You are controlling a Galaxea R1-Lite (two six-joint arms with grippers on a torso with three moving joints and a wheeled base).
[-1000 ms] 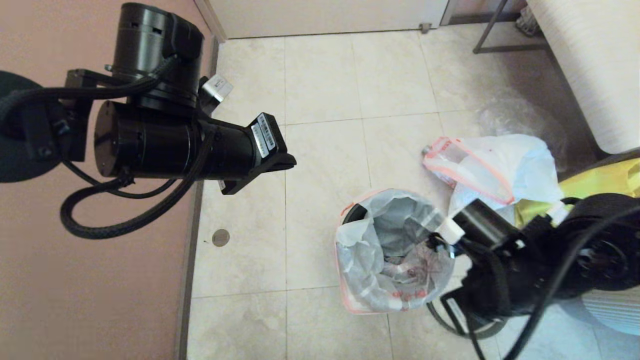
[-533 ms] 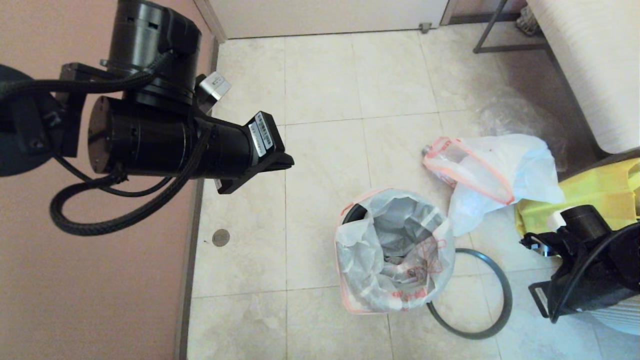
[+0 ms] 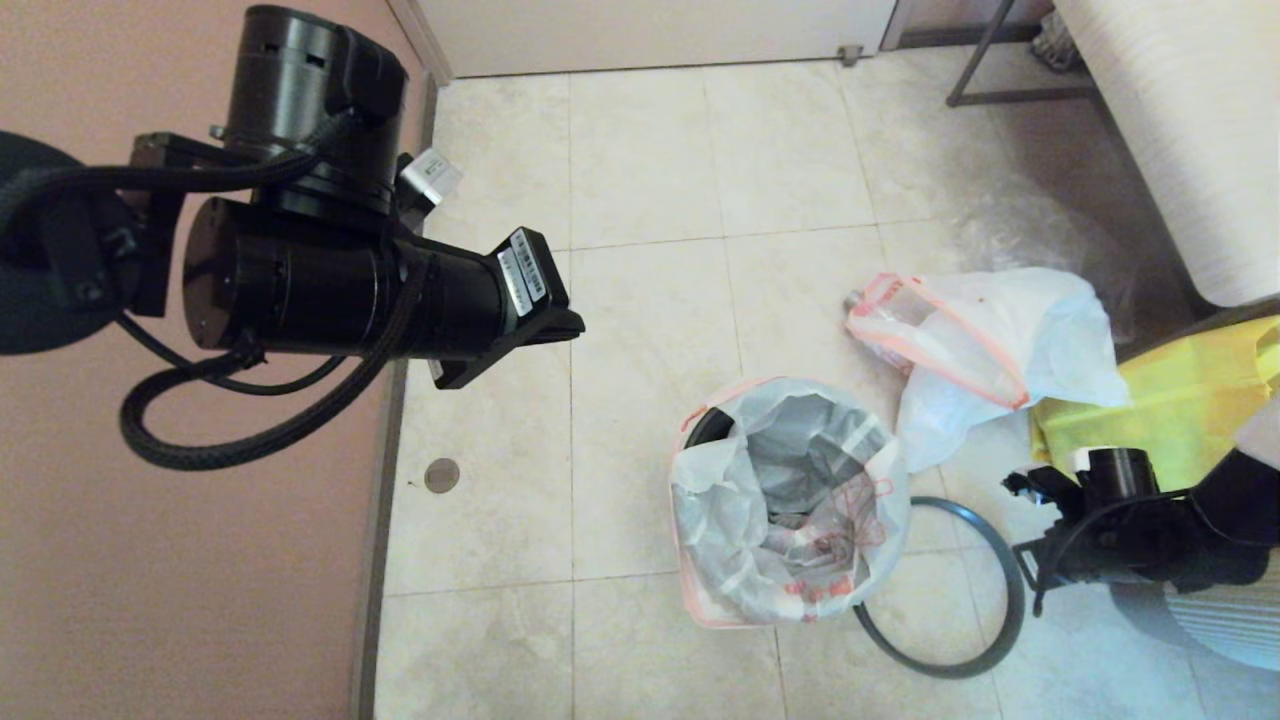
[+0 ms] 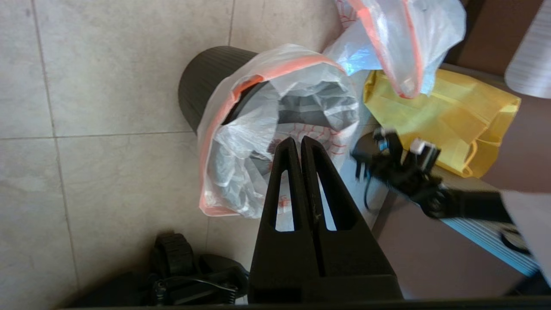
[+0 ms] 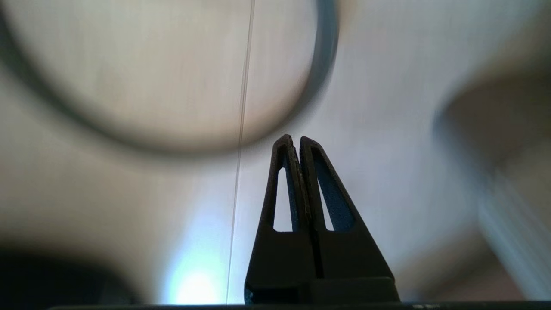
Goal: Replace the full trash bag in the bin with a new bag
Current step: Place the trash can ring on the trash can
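Note:
The black bin point(image 3: 703, 428) stands on the tiled floor with the new bag point(image 3: 790, 500) draped loosely over its mouth, red print showing inside. Its ribbed wall point(image 4: 206, 82) and the bag's pink-orange hem point(image 4: 241, 142) show in the left wrist view. The full trash bag point(image 3: 1000, 330) lies on the floor behind the bin, bottles showing through its film. The grey hoop point(image 3: 940, 672) lies flat on the floor to the right of the bin. My left gripper point(image 4: 296, 140) hangs shut and empty high above the bin. My right gripper point(image 5: 292, 138) is shut and empty, low over the floor by the hoop point(image 5: 323, 64).
A yellow fabric bag point(image 3: 1180, 400) lies right of the full bag, beside a brown ledge. A crumpled clear bag point(image 3: 1040, 235) sits further back. The pink wall point(image 3: 200, 560) runs along the left, and a metal frame point(image 3: 1000, 95) stands at the back right.
My right arm has pulled away from the bin's rim to the right and dropped low beside the hoop. The left arm has barely shifted. The new bag stays draped on the bin.

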